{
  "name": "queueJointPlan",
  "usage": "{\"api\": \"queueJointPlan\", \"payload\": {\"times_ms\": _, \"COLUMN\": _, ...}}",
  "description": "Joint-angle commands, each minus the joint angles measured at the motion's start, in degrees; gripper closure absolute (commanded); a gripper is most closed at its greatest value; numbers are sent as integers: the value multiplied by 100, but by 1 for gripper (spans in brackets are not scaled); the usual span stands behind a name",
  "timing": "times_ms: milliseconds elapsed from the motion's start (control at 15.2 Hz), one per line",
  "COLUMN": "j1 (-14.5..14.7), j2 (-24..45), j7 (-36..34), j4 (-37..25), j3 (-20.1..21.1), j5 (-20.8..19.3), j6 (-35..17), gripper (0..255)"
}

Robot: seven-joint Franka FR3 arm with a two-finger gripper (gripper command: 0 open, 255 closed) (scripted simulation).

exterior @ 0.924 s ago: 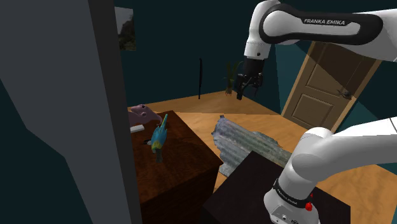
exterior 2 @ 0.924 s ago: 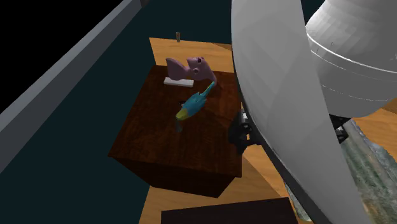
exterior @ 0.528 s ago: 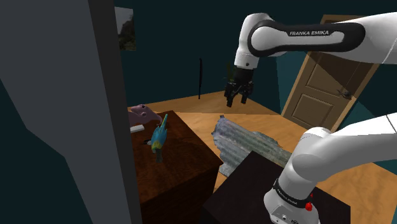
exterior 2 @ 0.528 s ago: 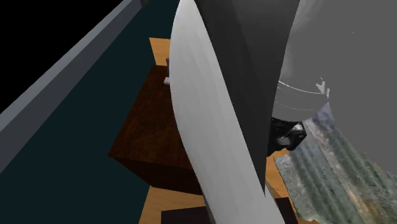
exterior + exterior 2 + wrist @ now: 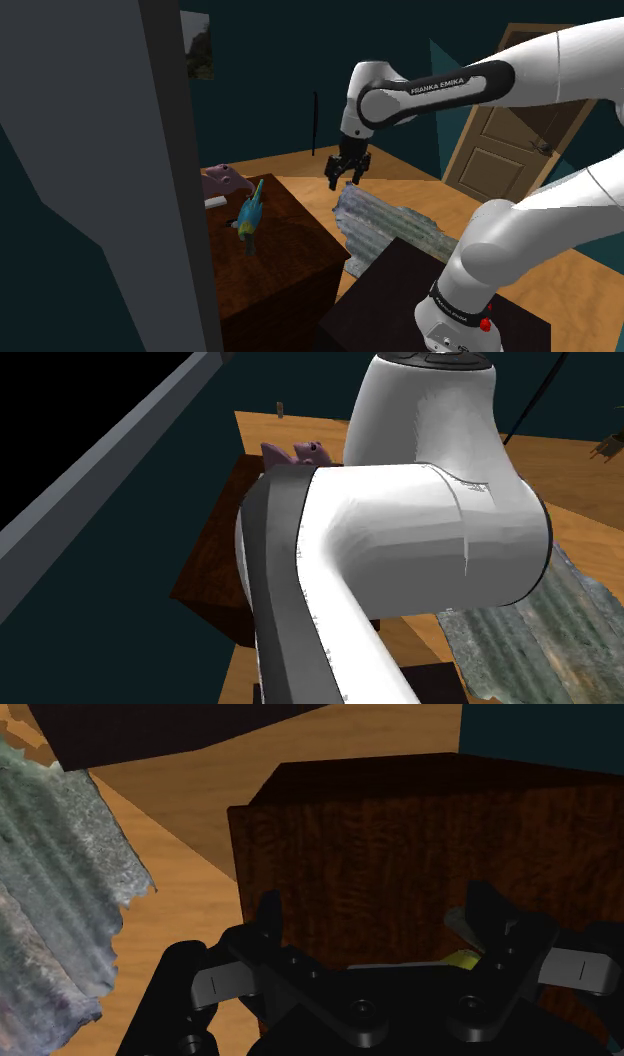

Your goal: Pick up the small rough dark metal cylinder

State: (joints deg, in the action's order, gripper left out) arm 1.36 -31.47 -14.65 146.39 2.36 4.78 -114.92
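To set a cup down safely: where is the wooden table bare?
The table's half nearest the stand, from the parrot figure to the edge, is bare. The far end is crowded: parrot figure and purple animal figure stand close.

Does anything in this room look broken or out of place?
Yes: a grey corrugated sheet with ragged, torn-looking edges sits on the wooden floor beside the dark wooden table. It looks like debris rather than furniture.

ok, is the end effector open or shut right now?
Open. In the wrist view the end effector's two black fingers stand well apart, with the brown table top showing in the gap between them.
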Motion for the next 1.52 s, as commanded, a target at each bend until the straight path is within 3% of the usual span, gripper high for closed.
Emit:
{"api": "queueJointPlan", "payload": {"times_ms": 0, "j1": 49, "j2": 396, "j7": -108, "j4": 32, "j3": 105, "j5": 62, "j6": -517, "gripper": 0}}
{"api": "queueJointPlan", "payload": {"times_ms": 660, "j1": 192, "j2": 2502, "j7": -679, "j4": -317, "j3": 535, "j5": 62, "j6": -2620, "gripper": 0}}
{"api": "queueJointPlan", "payload": {"times_ms": 1056, "j1": 300, "j2": 3897, "j7": -1204, "j4": -957, "j3": 640, "j5": -304, "j6": -3566, "gripper": 0}}
{"api": "queueJointPlan", "payload": {"times_ms": 1452, "j1": 600, "j2": 5269, "j7": -1759, "j4": -1890, "j3": 485, "j5": -764, "j6": -4187, "gripper": 0}}
